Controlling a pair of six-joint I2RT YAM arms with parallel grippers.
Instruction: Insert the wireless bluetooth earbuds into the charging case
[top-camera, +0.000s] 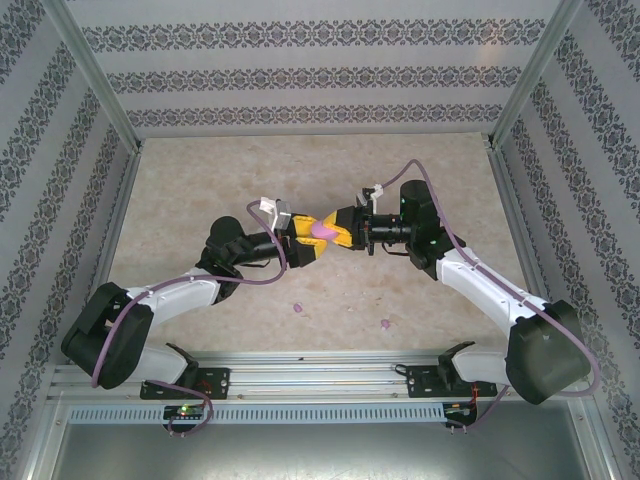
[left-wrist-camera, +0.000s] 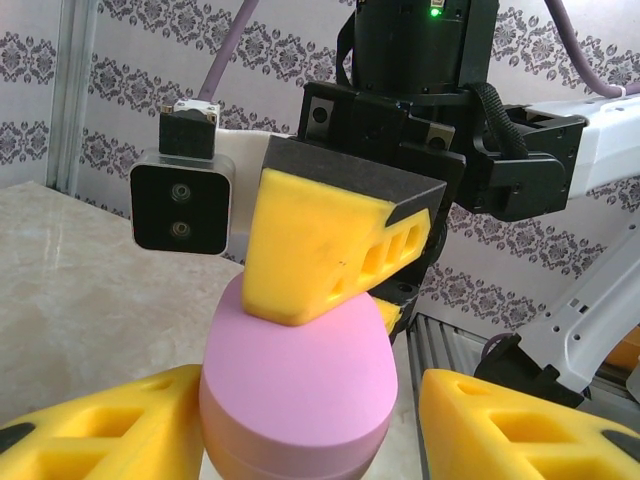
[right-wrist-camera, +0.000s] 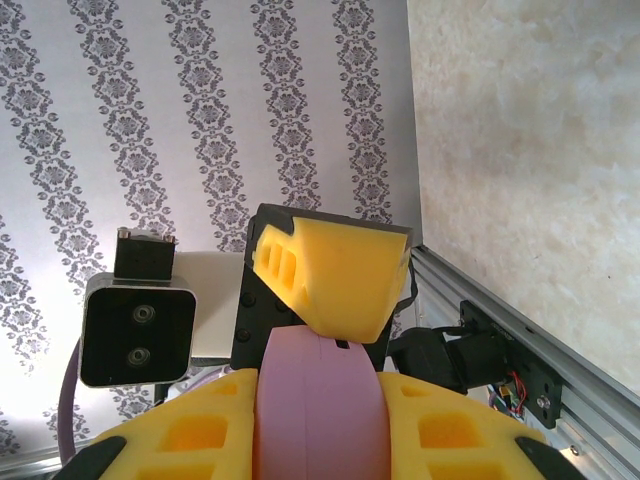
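Earbuds: I've got two tiny lilac earbuds (top-camera: 297, 306) loose on the desk (top-camera: 200, 200).
Case: lilac charging case (left-wrist-camera: 300, 380), clamped in right end effector (top-camera: 338, 232).
Left end effector (top-camera: 305, 240): slack around it.

Overhead view; opposed wrist close-ups, common purple case (left-wrist-camera: 300, 390)

No lettering, brand, number or sign can be read anywhere. The purple charging case (left-wrist-camera: 300, 390), the grey wrist camera housing (left-wrist-camera: 182, 208) and the patterned walls (top-camera: 320, 75) carry no legible marking. The walls show only ornament.
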